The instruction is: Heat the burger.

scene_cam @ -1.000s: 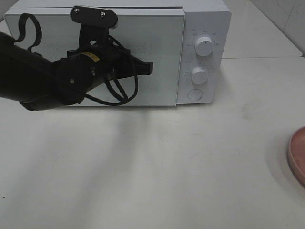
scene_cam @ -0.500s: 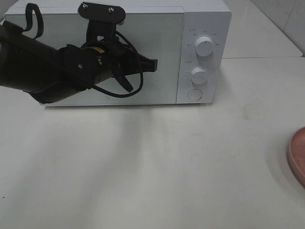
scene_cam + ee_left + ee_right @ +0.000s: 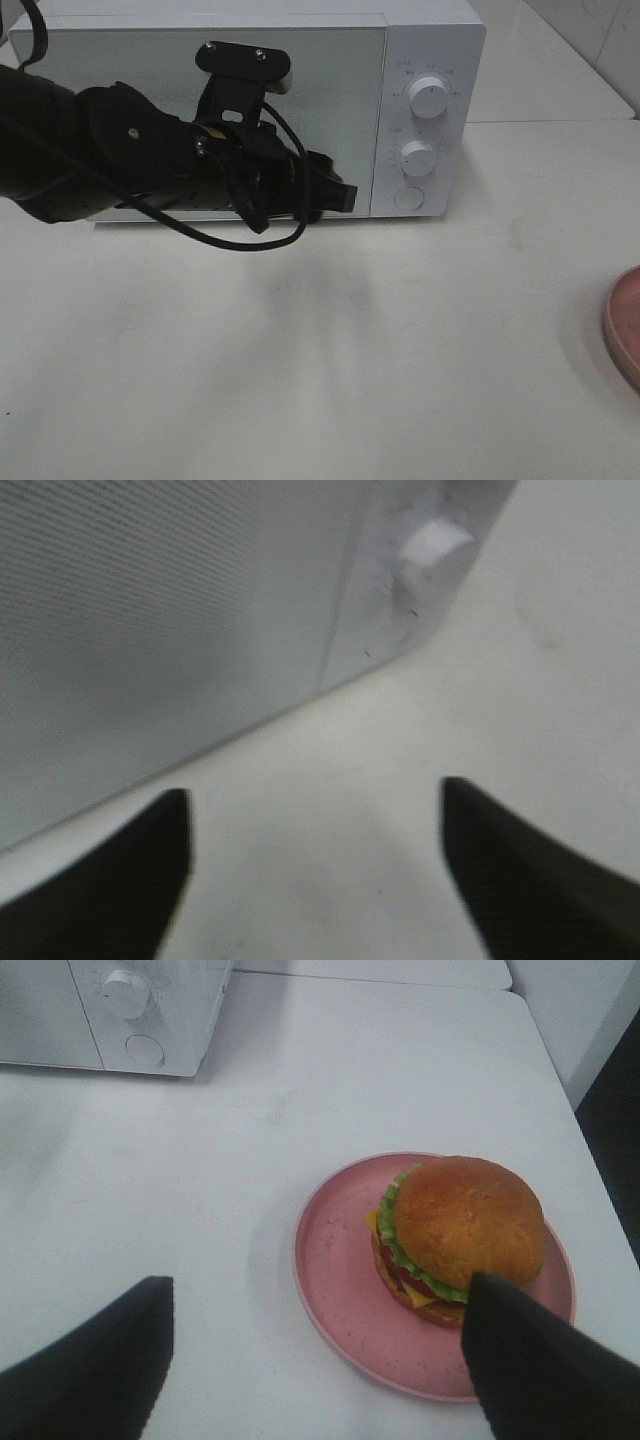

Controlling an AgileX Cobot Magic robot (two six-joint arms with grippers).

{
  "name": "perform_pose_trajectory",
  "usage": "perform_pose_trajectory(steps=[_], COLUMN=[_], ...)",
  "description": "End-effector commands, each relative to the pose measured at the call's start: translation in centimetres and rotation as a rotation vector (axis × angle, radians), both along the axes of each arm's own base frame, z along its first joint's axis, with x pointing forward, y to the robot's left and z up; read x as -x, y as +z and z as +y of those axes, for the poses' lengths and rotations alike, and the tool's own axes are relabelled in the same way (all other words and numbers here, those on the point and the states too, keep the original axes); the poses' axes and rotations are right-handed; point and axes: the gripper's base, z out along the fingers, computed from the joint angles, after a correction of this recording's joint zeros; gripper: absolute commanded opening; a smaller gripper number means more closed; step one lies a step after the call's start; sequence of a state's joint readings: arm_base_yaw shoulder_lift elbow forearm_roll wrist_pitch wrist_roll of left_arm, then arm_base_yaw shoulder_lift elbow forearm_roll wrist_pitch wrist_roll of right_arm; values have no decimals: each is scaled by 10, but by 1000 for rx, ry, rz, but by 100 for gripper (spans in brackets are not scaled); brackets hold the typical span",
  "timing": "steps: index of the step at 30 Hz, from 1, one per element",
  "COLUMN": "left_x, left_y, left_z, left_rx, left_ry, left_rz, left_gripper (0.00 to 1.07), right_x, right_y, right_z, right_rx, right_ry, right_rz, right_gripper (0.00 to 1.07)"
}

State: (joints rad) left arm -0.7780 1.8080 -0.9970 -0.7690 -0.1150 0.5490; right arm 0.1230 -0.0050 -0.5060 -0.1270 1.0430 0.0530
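One burger (image 3: 462,1232), plate (image 3: 335,1290) mostly cut off overhead; one microwave (image 3: 430,40); both grippers (image 3: 312,865) (image 3: 318,1360) spread wide, empty.

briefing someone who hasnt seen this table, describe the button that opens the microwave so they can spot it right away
Find the white microwave at the back of the table; its control panel is the strip right of the closed door. Two knobs sit stacked there, and the round button is at the bottom, just beyond the left gripper. Unlike the raised knobs, it is flat.
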Motion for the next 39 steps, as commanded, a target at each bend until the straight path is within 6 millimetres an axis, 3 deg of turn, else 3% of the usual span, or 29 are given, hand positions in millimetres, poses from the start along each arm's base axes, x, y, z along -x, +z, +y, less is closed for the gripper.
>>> perform_pose_trajectory(steps=[1,10,15,16,17,18,20,22,23,24,25,27,28,30,33,35,39], left_x=[12,44,47,44,44,40,40,36,36,35,35,34,34,38,40,48,60], left_y=[5,13,24,30,30,38,42,53,53,61,61,73,73,90,94,106,119], left_z=[-1,10,26,40,40,56,63,89,89,106,106,134,134,168,177,202,221], left_rx=[-4,-167,-169,-154,-154,-141,-136,-126,-126,-120,-120,-106,-106,-109,-115,-134,-173], left_ry=[-68,-355,-363,-330,-330,-296,-286,-238,-238,-196,-196,-111,-111,2,38,152,244], left_rz=[75,279,377,425,425,473,494,545,545,571,571,608,608,606,606,595,572], left_gripper=[99,98,98,98,98,98,98,98,98,98,98,98,98,98,98,98,98], right_x=[4,4,4,4,4,4,4,4,4,4,4,4,4,4,4,4,4], right_y=[0,0,0,0,0,0,0,0,0,0,0,0,0,0,0,0,0], right_z=[0,0,0,0,0,0,0,0,0,0,0,0,0,0,0,0,0], right_rx=[-5,-5,-6,-6,-6,-6,-6,-6,-6,-6,-6,-6,-6,-6,-6,-6,-6], right_ry=[-5,-5,-6,-6,-6,-6,-6,-6,-6,-6,-6,-6,-6,-6,-6,-6,-6], right_rz=[-34,-34,-34,-34,-34,-34,-34,-34,-34,-34,-34,-34,-34,-34,-34,-34,-34], right_gripper=[76,76,76,76,76,76,76,76,76,76,76,76,76,76,76,76,76])
